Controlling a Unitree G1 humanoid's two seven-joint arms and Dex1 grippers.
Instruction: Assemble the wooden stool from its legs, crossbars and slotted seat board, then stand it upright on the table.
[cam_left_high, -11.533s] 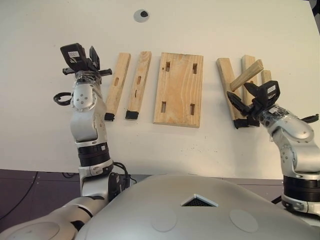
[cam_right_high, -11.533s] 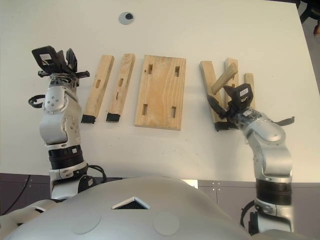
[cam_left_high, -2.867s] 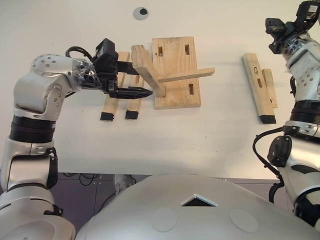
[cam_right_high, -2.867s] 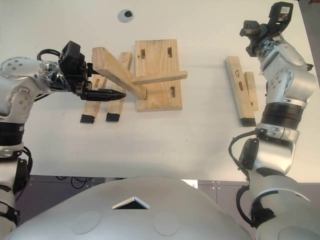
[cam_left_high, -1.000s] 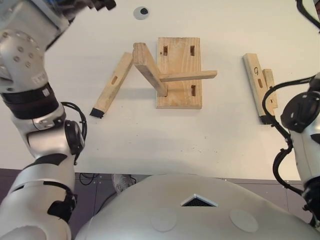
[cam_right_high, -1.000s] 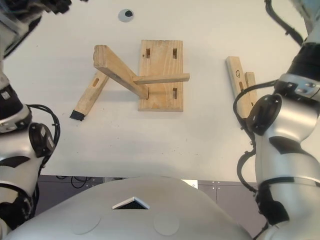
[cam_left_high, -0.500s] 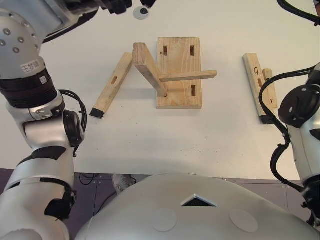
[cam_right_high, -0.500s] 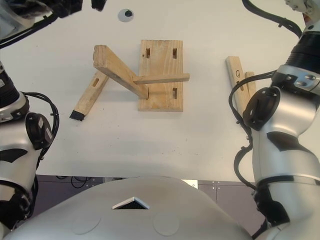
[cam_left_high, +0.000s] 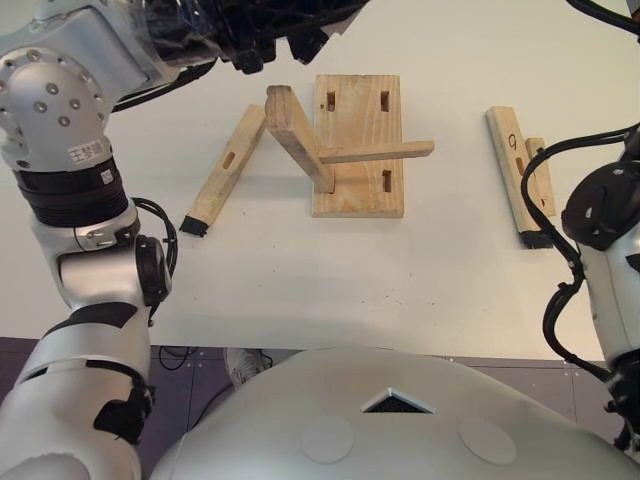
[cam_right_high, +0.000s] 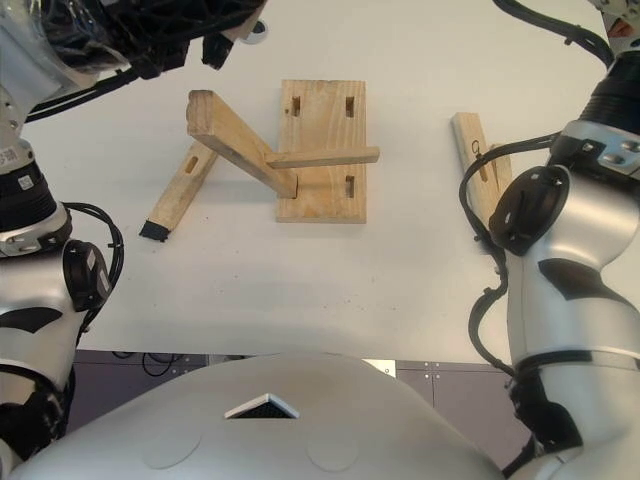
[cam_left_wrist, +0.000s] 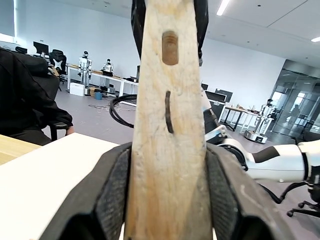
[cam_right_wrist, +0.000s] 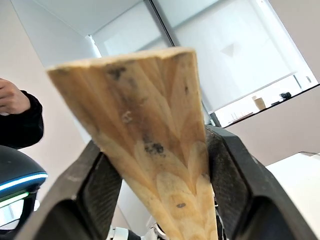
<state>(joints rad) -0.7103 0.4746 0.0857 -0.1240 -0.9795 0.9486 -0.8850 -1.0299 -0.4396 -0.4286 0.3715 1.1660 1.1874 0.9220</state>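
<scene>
The slotted seat board (cam_left_high: 357, 185) lies flat in the middle of the table. One leg (cam_left_high: 296, 132) stands tilted in it, with a crossbar (cam_left_high: 378, 152) plugged into its side. A loose leg (cam_left_high: 224, 170) lies to the left. Another leg (cam_left_high: 512, 170) and a short crossbar (cam_left_high: 541, 178) lie to the right. My left gripper (cam_left_wrist: 170, 192) is shut on a slotted leg (cam_left_wrist: 169, 100), held high over the table's far left part. My right gripper (cam_right_wrist: 167, 197) is shut on a wooden piece (cam_right_wrist: 150, 110), raised off the table.
The white table (cam_left_high: 420, 270) has bare room in front of the seat board. My left arm (cam_left_high: 70, 110) rises along the left side. My right arm's elbow (cam_left_high: 603, 205) hangs beside the leg and crossbar on the right.
My left gripper has swung rightward across the far side of the table, towards the seat board, still holding its leg. The pieces on the table have not moved.
</scene>
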